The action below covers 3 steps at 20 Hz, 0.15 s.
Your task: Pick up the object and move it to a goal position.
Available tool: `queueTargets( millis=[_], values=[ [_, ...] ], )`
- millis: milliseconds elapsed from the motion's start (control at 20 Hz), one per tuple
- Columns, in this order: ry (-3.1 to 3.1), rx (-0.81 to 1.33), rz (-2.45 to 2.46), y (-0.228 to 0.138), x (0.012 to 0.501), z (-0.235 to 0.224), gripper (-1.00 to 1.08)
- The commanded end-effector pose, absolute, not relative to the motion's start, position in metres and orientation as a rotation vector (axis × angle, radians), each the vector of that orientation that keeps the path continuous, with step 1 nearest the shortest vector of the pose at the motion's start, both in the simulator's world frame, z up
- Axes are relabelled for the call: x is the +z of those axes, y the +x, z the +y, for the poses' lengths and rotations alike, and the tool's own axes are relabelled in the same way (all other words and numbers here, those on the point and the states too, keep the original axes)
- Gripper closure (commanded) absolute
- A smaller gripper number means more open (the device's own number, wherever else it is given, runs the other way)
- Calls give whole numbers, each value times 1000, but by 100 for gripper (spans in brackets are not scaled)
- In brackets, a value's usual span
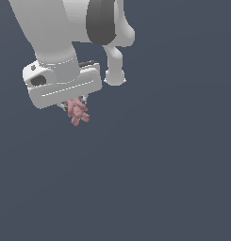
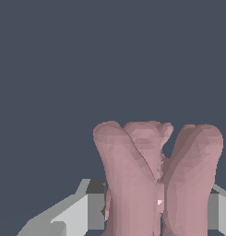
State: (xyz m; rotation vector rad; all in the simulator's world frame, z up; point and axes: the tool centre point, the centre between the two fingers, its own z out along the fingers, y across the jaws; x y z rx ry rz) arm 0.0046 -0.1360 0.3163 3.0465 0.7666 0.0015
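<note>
Object (image 1: 78, 111): small, dusty-pink, matte, lumpy, with stubby rounded lobes. Hangs tilted from beneath the white hand, clamped between the fingers (image 2: 93, 209), clear of any surface. Wrist view shows object (image 2: 153, 177) as three upright lobes joined at the base.

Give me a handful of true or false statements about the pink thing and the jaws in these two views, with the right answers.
1. The pink object sits between the jaws of the gripper. True.
2. The object lies apart from the arm, at the exterior view's right. False: it hangs directly under the white gripper body.
3. In the wrist view the object shows rounded lobes. True.
4. The object is bright green. False: it is dusty pink.
5. The jaws are spread wide with nothing in them. False: they close on the object.
</note>
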Motion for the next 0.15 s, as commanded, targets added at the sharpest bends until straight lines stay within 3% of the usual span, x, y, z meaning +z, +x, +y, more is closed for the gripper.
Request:
queueTargets(
  millis=[0,100],
  values=[
    [3047,0,767,5,320,-137,108],
    [3047,0,767,6,321,-138,108]
  ],
)
